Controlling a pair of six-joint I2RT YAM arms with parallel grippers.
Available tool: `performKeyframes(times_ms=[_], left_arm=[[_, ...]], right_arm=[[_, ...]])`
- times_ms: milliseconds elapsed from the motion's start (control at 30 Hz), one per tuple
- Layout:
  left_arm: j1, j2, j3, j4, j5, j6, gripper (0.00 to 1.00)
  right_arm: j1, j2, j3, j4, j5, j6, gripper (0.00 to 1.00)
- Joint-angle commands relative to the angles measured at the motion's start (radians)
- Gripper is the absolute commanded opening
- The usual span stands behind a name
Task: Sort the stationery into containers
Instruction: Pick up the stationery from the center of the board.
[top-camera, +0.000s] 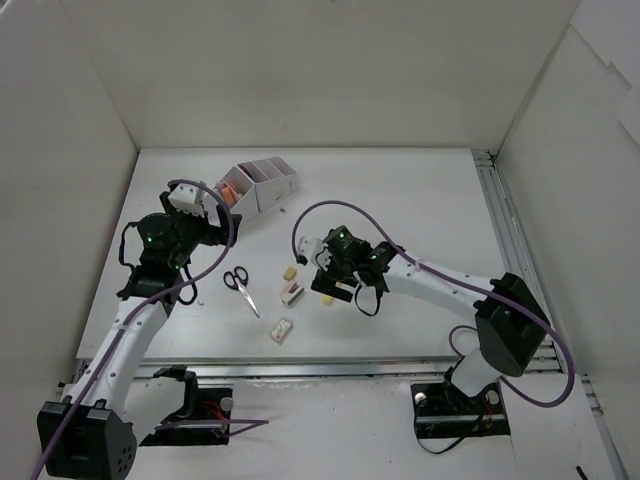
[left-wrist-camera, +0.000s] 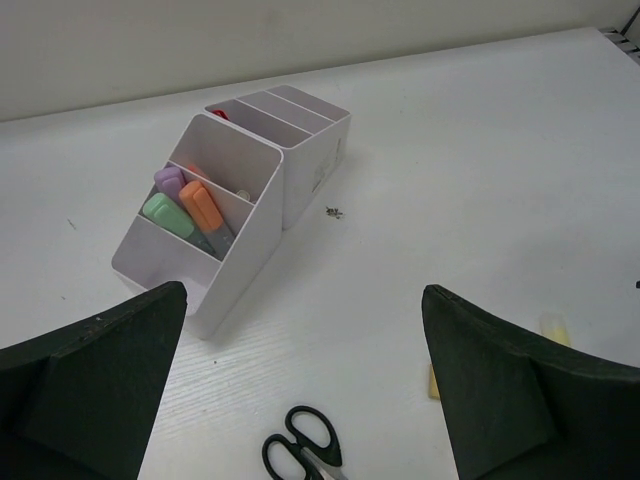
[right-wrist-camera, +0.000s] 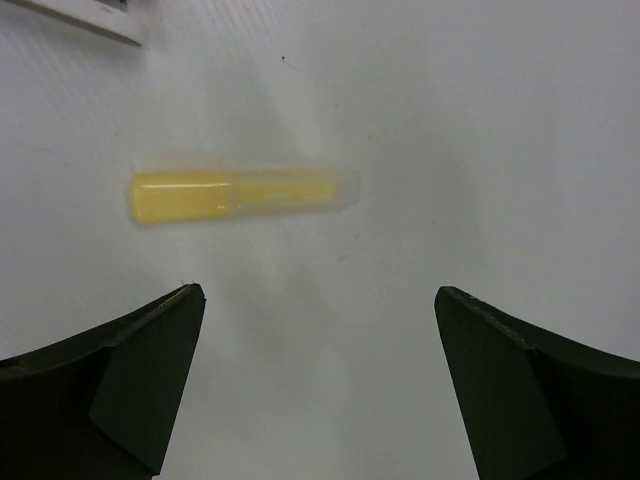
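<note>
The white organizer stands at the back left of the table. Its front slanted compartments hold green, orange and purple highlighters. My left gripper hovers open and empty just in front of it. Black-handled scissors lie on the table below that gripper. A yellow highlighter lies flat on the table. My right gripper hangs open right above it, with nothing between its fingers.
Small erasers lie near the table's middle: a beige one, a pinkish-white one and a white block. A small dark speck sits beside the organizer. White walls enclose the table on three sides.
</note>
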Motion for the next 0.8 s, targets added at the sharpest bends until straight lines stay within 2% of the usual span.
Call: performKeyframes(times_ms=[0,100,200,233,300,400,533,700,767], left_arm=[[-0.004,-0.052,0.018,0.024,-0.034,0.033,1.00],[-0.004,-0.062,0.028,0.004,-0.051,0.041,1.00],[-0.004,-0.070,0.052,-0.027,-0.080,0.041,1.00],[-0.004,-0.082,0.060,-0.047,-0.116,0.049,1.00],[-0.014,-0.098,0.083,-0.107,-0.154,0.055,1.00],[-0.014,-0.151,0.063,-0.130,-0.190,0.049,0.99],[-0.014,-0.229,0.035,-0.153,-0.242,0.050,0.99],[-0.023,-0.292,0.037,-0.231,-0.255,0.044,1.00],[-0.023,-0.309,0.029,-0.246,-0.256,0.032,0.99]], right_arm=[[-0.057,-0.063,0.021,-0.001,-0.151,-0.444,0.98],[-0.096,-0.025,0.107,0.004,-0.283,-0.514,0.98],[-0.118,0.090,0.232,0.045,-0.394,-0.459,0.98],[-0.113,0.136,0.295,0.030,-0.415,-0.521,0.98],[-0.109,0.149,0.311,0.033,-0.397,-0.713,0.98],[-0.138,0.152,0.331,0.019,-0.457,-0.887,0.98],[-0.181,0.127,0.306,-0.165,-0.620,-1.107,0.98],[-0.196,0.153,0.313,-0.454,-0.671,-1.322,0.98],[-0.196,0.182,0.317,-0.505,-0.684,-1.369,0.98]])
